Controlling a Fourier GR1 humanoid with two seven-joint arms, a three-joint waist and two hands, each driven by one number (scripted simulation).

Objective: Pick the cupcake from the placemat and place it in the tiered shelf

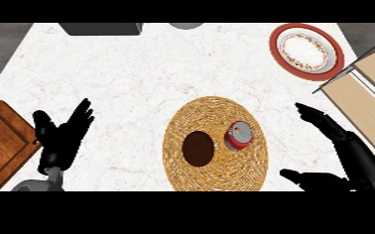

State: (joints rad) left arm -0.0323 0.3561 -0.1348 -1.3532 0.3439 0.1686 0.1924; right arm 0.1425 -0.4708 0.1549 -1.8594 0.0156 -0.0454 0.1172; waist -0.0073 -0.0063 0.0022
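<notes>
Right now we are looking steeply down at the white marble counter. The cupcake is sitting on the left part of the round woven placemat, just beside a red soda can with a silver top. Nothing is touching the cupcake. We are holding our right hand to the right of the placemat and apart from it, its fingers stretched straight toward the upper left and the thumb spread out below them, grasping nothing. Our left hand is resting near the view's left edge, fingers up and relaxed and likewise holding nothing, just beside a brown wooden board. The tiered shelf is showing at the right edge, beyond the right hand, with pale wooden levels between grey bars. A red-rimmed plate is lying near the counter's far right corner, close to the shelf. A dark grey box and a grey round thing are showing at the far edge, both cut off.
</notes>
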